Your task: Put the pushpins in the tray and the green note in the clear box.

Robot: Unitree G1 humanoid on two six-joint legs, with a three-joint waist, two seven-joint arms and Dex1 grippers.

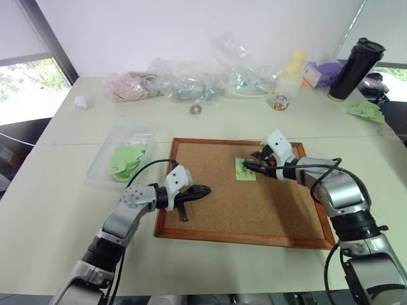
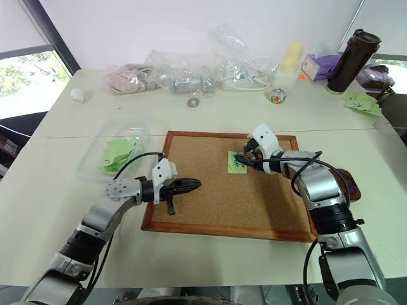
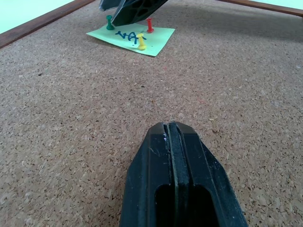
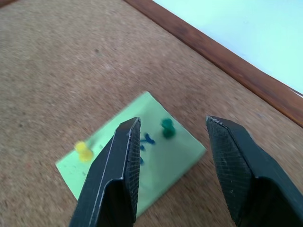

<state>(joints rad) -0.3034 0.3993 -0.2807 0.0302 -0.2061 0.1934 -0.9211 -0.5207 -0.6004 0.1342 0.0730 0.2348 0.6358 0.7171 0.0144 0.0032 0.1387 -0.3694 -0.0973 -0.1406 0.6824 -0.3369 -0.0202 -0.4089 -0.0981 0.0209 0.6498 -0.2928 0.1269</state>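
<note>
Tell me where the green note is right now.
The green note lies on the corkboard, near its far edge and right of centre, pinned by pushpins, with the right gripper directly at it.

Two arms enter from the lower corners of the head views. Segments are silver-grey metal with black joint rings. Each wrist carries a white angular housing, and loose black cables loop from wrist to forearm. The left gripper (image 1: 202,190), left of frame centre, has two black tapered fingers (image 3: 177,189) with a thin grey-green seam. The right gripper (image 1: 249,167), right of centre, has black fingers (image 4: 118,179) with fine cross-hatched pads.
</note>
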